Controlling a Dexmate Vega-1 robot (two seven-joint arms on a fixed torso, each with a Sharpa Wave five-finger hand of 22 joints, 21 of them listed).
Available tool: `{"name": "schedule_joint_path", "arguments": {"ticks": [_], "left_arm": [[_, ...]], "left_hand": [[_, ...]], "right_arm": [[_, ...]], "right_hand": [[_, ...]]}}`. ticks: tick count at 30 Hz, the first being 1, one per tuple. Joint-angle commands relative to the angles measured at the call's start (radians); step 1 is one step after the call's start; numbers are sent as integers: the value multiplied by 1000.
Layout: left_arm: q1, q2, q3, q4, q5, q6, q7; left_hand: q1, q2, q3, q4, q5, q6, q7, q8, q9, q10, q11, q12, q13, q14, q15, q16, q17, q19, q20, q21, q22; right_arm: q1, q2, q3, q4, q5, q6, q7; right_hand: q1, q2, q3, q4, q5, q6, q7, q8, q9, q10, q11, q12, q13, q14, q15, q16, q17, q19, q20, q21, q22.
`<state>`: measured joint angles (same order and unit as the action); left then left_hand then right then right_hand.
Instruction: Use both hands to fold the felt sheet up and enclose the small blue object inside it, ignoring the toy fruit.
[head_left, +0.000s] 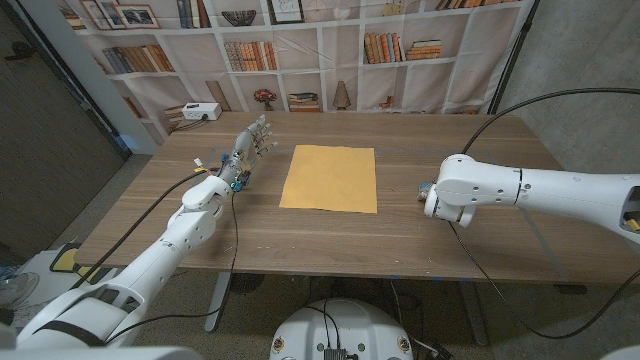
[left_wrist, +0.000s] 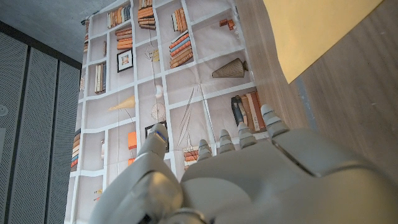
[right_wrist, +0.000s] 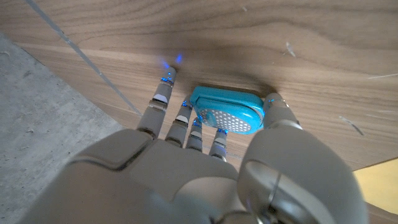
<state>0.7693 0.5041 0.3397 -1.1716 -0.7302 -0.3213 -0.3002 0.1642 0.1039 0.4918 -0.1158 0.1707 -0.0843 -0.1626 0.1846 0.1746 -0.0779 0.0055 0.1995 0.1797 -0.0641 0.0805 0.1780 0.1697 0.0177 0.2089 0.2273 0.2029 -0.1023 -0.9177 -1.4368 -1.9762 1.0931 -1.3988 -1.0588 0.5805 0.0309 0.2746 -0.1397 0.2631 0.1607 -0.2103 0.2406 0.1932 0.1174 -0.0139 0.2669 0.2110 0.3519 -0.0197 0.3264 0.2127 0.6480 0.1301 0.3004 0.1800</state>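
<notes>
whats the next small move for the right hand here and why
Probably lift the small blue object and carry it over to the felt sheet. The right hand has its fingers and thumb around the object on the bare wood, beside the sheet rather than on it. The sheet lies flat and unfolded, and the left hand waits open off its other side.

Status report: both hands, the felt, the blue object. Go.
Left hand open, raised left of the flat yellow felt sheet. Right hand fingers around the small blue object on the wooden table, beside the felt. Nothing blocking.
</notes>
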Motion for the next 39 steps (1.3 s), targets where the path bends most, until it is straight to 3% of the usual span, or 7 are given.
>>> {"name": "schedule_joint_path", "arguments": {"ticks": [1,4,8,11,13,22,39], "left_arm": [[1,7,-1,-12,3,9,6],[3,9,-2,-15,2,12,8],[2,10,-1,-14,3,16,8],[-2,8,-1,-8,1,16,4],[-5,6,0,-3,1,14,0],[-6,1,0,6,-2,11,-3],[23,4,-9,-27,-6,5,16]], "left_hand": [[-5,0,3,5,2,-2,-4,-3,2,-4,5,2,5,4,4,4,6,3,5,6,1],[-6,0,2,5,2,-2,-3,-2,2,-5,7,2,5,4,4,4,6,3,5,5,1],[-7,-1,2,6,1,-3,-4,-3,2,-4,7,2,5,3,4,4,6,3,5,5,2],[-8,-1,2,6,1,-4,-4,-3,2,-5,7,1,5,4,4,4,6,3,5,5,2],[-8,-1,2,6,1,-5,-5,-3,2,-5,7,2,5,4,4,4,6,2,5,5,2],[-11,-1,1,8,1,-7,-5,-4,2,-6,8,1,5,2,5,3,6,1,5,5,2],[-16,-1,0,11,1,-6,-4,-3,2,-8,7,1,5,1,6,4,6,1,5,4,2]], "right_arm": [[-148,8,123,-13,-297,11,183],[-203,-9,156,-43,-429,50,234],[-306,-18,235,-74,-579,101,238],[-369,-27,275,-96,-693,148,242],[-403,-28,300,-103,-757,170,253],[-506,-39,380,-135,-1016,273,325],[-494,-2,398,-121,-1455,480,623]], "right_hand": [[77,46,14,-17,-1,95,-9,22,6,95,-33,26,5,132,-53,64,31,82,-49,27,11],[185,82,22,-28,-14,243,-6,58,10,198,-34,64,20,256,-112,151,96,160,-109,66,20],[327,130,37,-28,-27,468,96,146,30,379,-28,153,57,391,-154,258,201,248,-199,135,37],[441,165,94,-22,-42,608,177,226,56,493,5,221,93,485,-186,289,256,271,-245,189,53],[473,167,114,-19,-49,638,204,242,56,512,10,235,103,511,-193,293,273,275,-261,206,59],[585,145,156,-38,-61,665,246,255,54,545,28,267,131,536,-212,263,301,253,-319,254,76],[686,110,120,-25,-55,714,249,255,51,565,20,294,159,578,-215,230,338,225,-338,342,113]]}}
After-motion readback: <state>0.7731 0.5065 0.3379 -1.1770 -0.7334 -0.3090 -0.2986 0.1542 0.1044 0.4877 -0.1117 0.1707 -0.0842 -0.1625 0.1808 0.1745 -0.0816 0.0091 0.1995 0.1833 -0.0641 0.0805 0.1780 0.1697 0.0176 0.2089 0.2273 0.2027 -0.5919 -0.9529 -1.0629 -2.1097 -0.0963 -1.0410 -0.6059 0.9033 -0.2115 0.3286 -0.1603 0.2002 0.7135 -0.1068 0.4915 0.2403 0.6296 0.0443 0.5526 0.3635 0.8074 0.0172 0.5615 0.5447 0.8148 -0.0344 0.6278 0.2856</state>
